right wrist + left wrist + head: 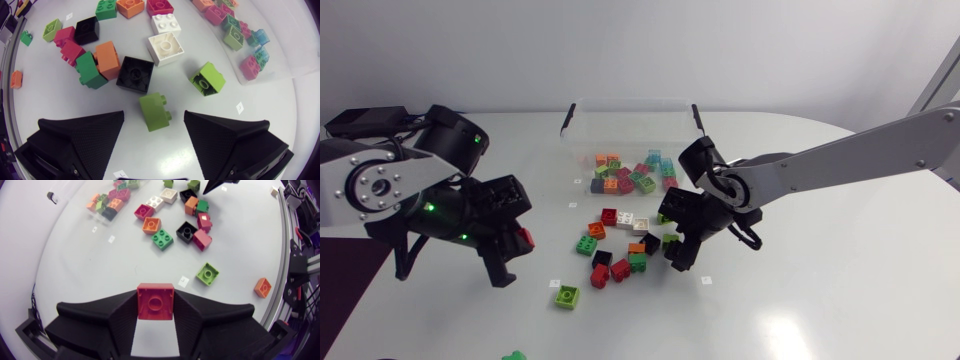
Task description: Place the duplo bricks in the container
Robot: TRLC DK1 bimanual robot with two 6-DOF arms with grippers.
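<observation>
A: Where's the red brick (155,300)?
B: Pinched in the left tool (155,311), above the tabletop (75,270), left of the loose bricks (585,245).
A: And the right tool (154,119)?
B: Spread wide, with a lime brick (156,107) lying on its side between the fingers, clear of both. The container (620,130) sits at the far side, with several bricks inside.

The left arm (380,185) entered from the left side and bent downwards, with the left end effector (512,238) low over the tabletop (820,290). Its two fingers pressed a red brick (155,301) from both sides. The right arm (840,160) stretched in from the right side toward the middle. The right end effector (154,117) pointed down, its fingers wide apart and gripping nothing.
</observation>
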